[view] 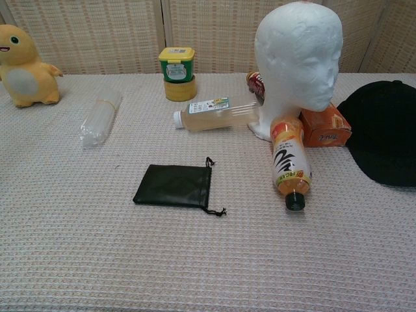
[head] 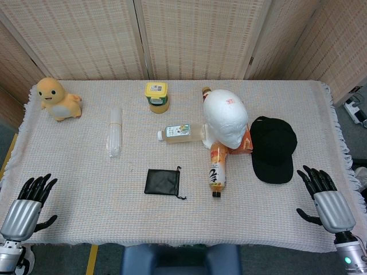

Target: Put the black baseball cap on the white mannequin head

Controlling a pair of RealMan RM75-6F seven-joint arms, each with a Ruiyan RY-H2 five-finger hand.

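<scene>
a: on the right side of the table [head: 86, 195] the black baseball cap [head: 273, 148] lies flat, just right of the white mannequin head [head: 225, 117], which stands upright with nothing on it.

b: so nothing has started?

a: that is my reading. the cap is untouched and the first step, the reach for it, is not yet made. the right hand [head: 325, 199] rests at the near right edge, fingers spread, holding nothing, and the cap sits just beyond it. the left hand [head: 27, 207] sits at the near left corner, also spread and empty.

b: what does the next move call for?

a: likely the right hand goes forward to the cap and grips it by brim or crown, then lifts it up and left over the head. there is clutter close by: an orange bottle [head: 218, 167] lies against the head's near side, a pale bottle [head: 180, 133] to its left, an orange box [view: 325, 127] between head and cap.

b: and further out?

a: a black pouch [head: 162, 182], a yellow-lidded jar [head: 156, 96], a bundle of clear plastic [head: 114, 131] and a yellow plush toy [head: 57, 98], all well left of the work.
</scene>
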